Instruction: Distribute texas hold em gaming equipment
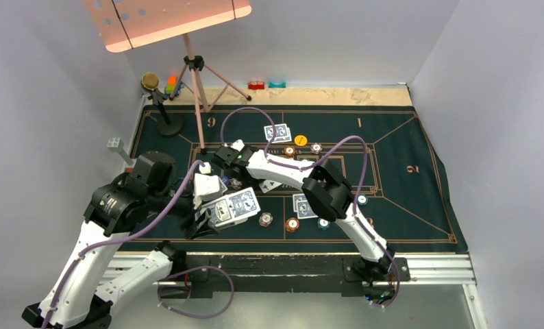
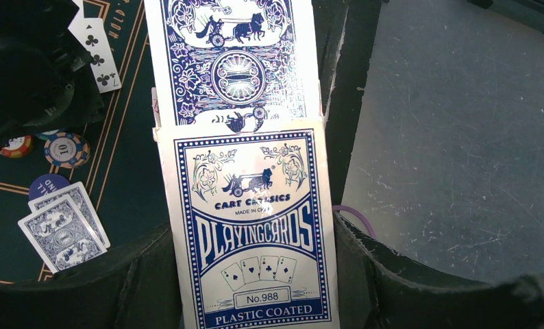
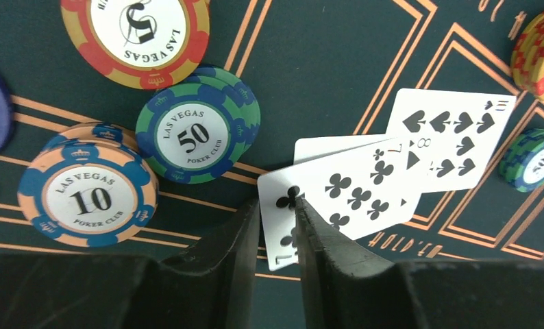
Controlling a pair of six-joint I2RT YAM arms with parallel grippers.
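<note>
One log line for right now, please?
left claw: shut on blue-and-white cardboard card box | right claw: slightly open, empty, over white seven-of-clubs card

Robotics lab test cell, plain white enclosure walls (image 1: pixel 502 82), aluminium rail (image 1: pixel 434 271) along table (image 1: pixel 310 305) edge

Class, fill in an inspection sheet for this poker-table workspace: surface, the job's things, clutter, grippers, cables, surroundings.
Surface: dark green printed mat, covering most of the table.
Job's things: face-down cards in pairs; face-up seven of clubs overlapping the eight of spades; poker chips scattered mid-mat; yellow disc.
Clutter: toy blocks and tripod stand at back left; red piece and teal piece at the far edge.
Grippers: left gripper shut on the card box, cards protruding; right gripper slightly open and empty over the seven of clubs.
Cables: purple cables looping over both arms.
Surroundings: white walls.
</note>
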